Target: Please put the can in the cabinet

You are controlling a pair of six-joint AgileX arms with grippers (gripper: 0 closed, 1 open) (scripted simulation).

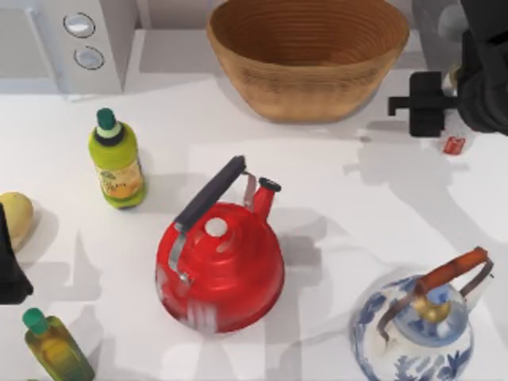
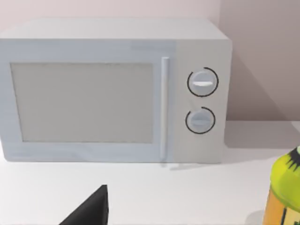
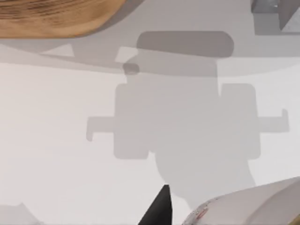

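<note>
The can is a small white tin with a red label mark, showing just below my right arm at the table's back right. My right gripper hangs above the table and is shut on the can. In the right wrist view the can lies close beside a black fingertip, with the arm's shadow on the table beneath. A corner of the grey cabinet sits at the far back right, also seen as the cabinet in the top view. My left gripper is parked at the left edge.
A red kettle stands mid-table and a blue-and-white kettle at the front right. A wicker basket is at the back. The white microwave is back left. Green-capped bottles and a yellow object are at the left.
</note>
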